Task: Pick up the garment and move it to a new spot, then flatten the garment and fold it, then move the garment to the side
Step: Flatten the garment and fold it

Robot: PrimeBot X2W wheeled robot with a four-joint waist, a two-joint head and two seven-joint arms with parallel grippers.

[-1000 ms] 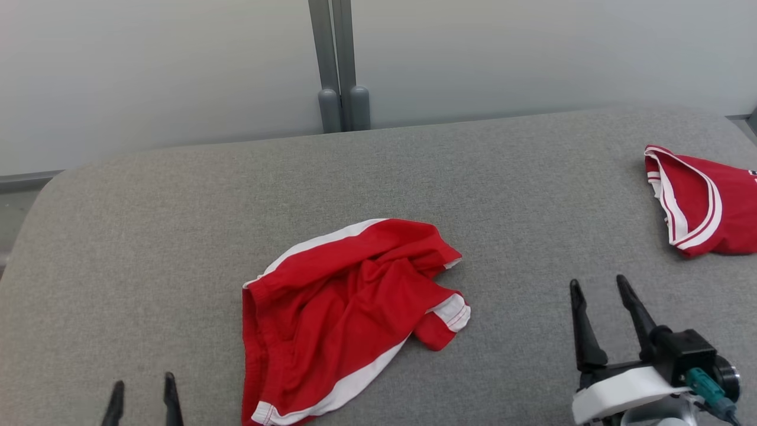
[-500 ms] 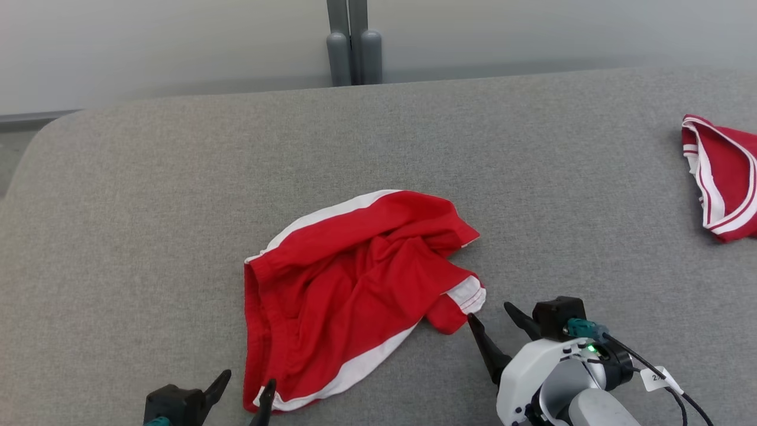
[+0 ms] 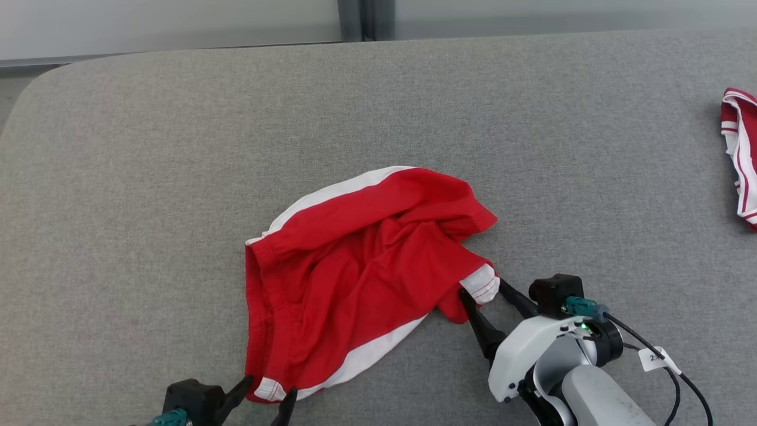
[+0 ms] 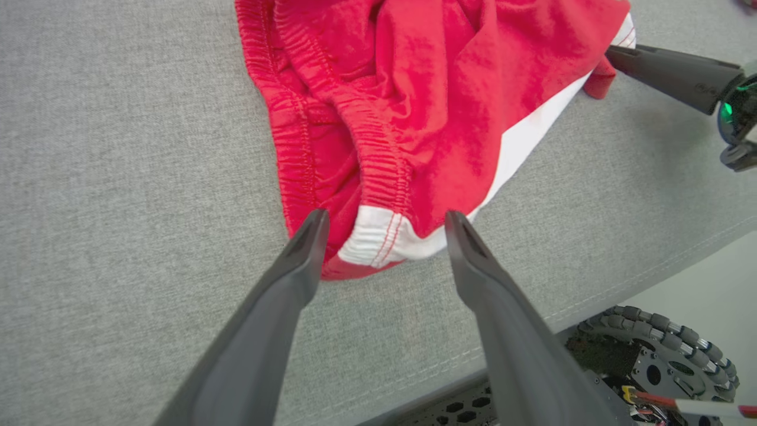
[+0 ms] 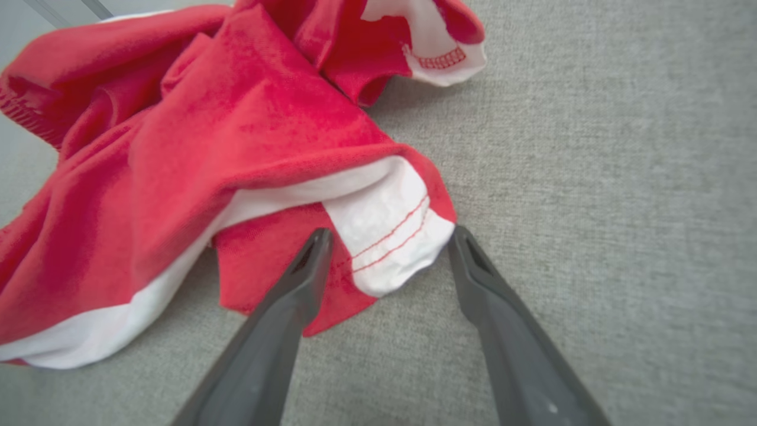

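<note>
- Over the last second both grippers have closed in on the shorts (image 3: 355,266). The head camera has also tilted down, so the whole view has shifted.
- Shorts: red with white trim, crumpled, lying on the grey surface (image 3: 148,177) about midway across and toward its near edge.
- Left gripper (image 4: 385,216): jaws wide apart, straddling the white-striped waistband corner at the shorts' near end. Nothing is pinched.
- Right gripper (image 5: 390,232): jaws wide apart, one finger on either side of the white hem corner on the shorts' right side. One finger lies over red cloth. No grip.
- Second garment (image 3: 742,160), red and white, lies well apart at the right edge of the head view.
</note>
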